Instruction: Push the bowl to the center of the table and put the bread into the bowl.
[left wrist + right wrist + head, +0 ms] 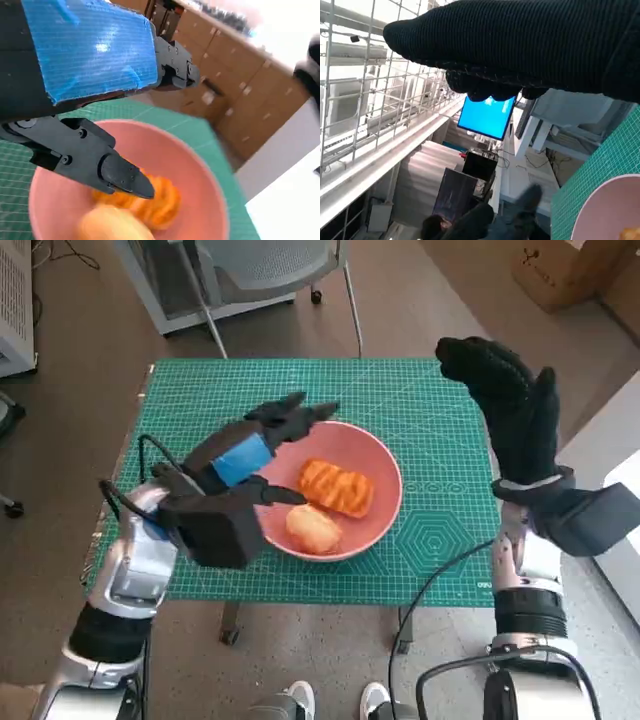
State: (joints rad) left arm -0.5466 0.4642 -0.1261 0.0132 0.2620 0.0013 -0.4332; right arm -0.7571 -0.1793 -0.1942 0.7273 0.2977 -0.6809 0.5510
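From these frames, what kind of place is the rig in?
Probably a lab or workshop, not a home. A green cutting mat covers the small table, a blue-lit monitor and wire-mesh racking show in the right wrist view, and a cardboard box sits on the floor.

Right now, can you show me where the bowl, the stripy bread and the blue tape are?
bowl (385, 468): head view, on the bare pink inner wall.
stripy bread (336, 487): head view, on its middle.
blue tape (241, 460): head view, on the back of the left hand.

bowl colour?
Pink: the bowl shows best in the head view, on the green mat.
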